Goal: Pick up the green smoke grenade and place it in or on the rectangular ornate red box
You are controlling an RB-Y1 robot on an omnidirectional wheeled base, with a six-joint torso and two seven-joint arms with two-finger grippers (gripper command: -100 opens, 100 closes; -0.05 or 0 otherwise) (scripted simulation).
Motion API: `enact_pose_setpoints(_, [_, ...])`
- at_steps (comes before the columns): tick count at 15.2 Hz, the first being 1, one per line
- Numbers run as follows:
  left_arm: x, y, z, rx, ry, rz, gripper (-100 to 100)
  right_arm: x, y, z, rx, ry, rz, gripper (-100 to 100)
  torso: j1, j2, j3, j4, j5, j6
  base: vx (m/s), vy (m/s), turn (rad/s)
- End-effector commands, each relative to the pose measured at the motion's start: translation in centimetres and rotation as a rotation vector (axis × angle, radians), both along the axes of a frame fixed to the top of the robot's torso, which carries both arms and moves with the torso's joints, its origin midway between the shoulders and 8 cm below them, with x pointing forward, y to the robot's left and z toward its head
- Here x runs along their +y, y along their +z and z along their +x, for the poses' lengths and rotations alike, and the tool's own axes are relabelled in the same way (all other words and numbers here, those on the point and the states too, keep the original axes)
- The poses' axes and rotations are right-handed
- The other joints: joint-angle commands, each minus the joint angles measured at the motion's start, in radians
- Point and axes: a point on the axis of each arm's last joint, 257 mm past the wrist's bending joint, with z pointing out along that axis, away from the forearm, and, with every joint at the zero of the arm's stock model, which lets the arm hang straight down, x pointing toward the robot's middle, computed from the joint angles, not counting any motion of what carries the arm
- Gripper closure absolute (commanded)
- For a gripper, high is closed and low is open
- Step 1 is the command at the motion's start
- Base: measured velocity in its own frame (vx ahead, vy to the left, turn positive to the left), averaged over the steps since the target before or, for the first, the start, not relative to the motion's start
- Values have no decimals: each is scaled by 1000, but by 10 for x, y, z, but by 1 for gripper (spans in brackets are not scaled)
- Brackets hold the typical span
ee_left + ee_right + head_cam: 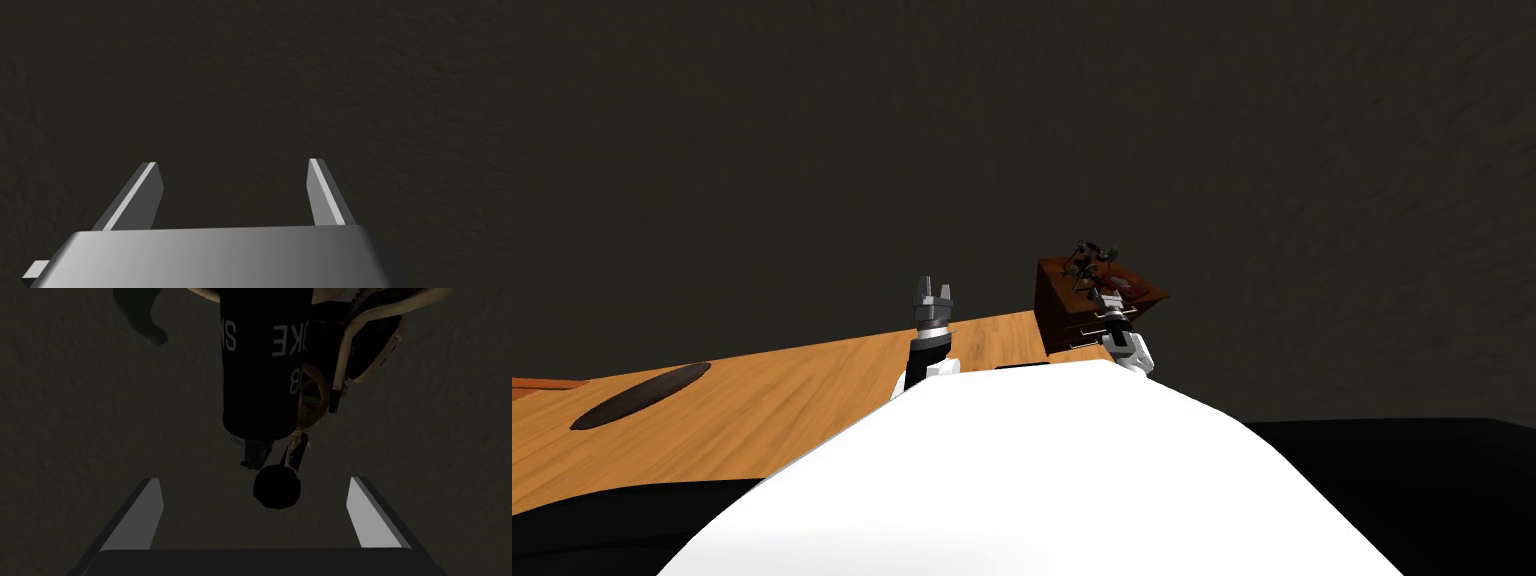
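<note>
The smoke grenade (257,363) is a dark, near-black cylinder with pale SMOKE lettering, a pale lever and a ring at its side. It hangs just ahead of my right gripper (255,480), whose fingers stand open. Only a small black knob (276,487) reaches the level of the fingertips, and nothing is clamped. In the head view a dark tangled shape (1092,262) rests on top of the reddish-brown box (1072,310) with drawer fronts. My right gripper (1110,300) is right in front of that box. My left gripper (934,290) is raised over the table, open and empty.
A wooden table (792,400) runs across in front of me, with a dark oval patch (640,396) at its left. The box stands at the table's far right end. A dark grey wall (1012,130) rises behind; a black area (1412,480) lies at the lower right.
</note>
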Motion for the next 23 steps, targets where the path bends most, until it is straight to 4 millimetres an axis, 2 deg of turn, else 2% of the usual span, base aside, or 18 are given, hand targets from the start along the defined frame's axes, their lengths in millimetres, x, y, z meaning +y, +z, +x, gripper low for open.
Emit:
enact_pose_setpoints(1, [0, 0, 0, 0, 0, 0, 0, -7, -12, -2, 29, -20, -33, -100, 0, 0, 0, 0, 0, 0, 50, 7, 65])
enact_pose_setpoints(8, [0, 0, 0, 0, 0, 0, 0, -27, -40, -9, 92, -64, -86, -100, -4, -3, -2, -1, -1, 0, 88, 10, -8])
enact_pose_setpoints(9, [0, 0, 0, 0, 0, 0, 0, -23, -36, -7, 81, -56, -76, -100, -4, -3, -2, -1, -1, 0, 78, -6, 2])
enact_pose_setpoints(10, [0, 0, 0, 0, 0, 0, 0, -31, -23, 0, 70, -65, -79, -100, -4, -2, -1, 0, -1, 0, 45, -19, 53])
enact_pose_setpoints(11, [0, 0, 0, 0, 0, 0, 0, -25, -31, -5, 78, -58, -82, -100, -5, -1, 0, 0, -1, 0, 27, -14, 34])
enact_pose_setpoints(12, [0, 0, 0, 0, 0, 0, 0, -26, -29, -5, 76, -60, -81, 100, -5, 1, 0, 0, -1, 0, 13, -6, 1])
enact_pose_setpoints(17, [0, 0, 0, 0, 0, 0, 0, -25, -29, -4, 76, -59, -77, 100, -5, 3, 2, 1, -1, 0, 5, -3, 2])
enact_pose_setpoints(18, [0, 0, 0, 0, 0, 0, 0, -23, -17, 9, 60, -50, -74, 100, -5, 3, 2, 1, -1, 0, -9, -23, -24])
enact_pose_setpoints(23, [0, 0, 0, 0, 0, 0, 0, -16, 12, 36, 22, -30, -64, 100, -6, 5, 5, 5, 3, -3, -51, -43, 10])
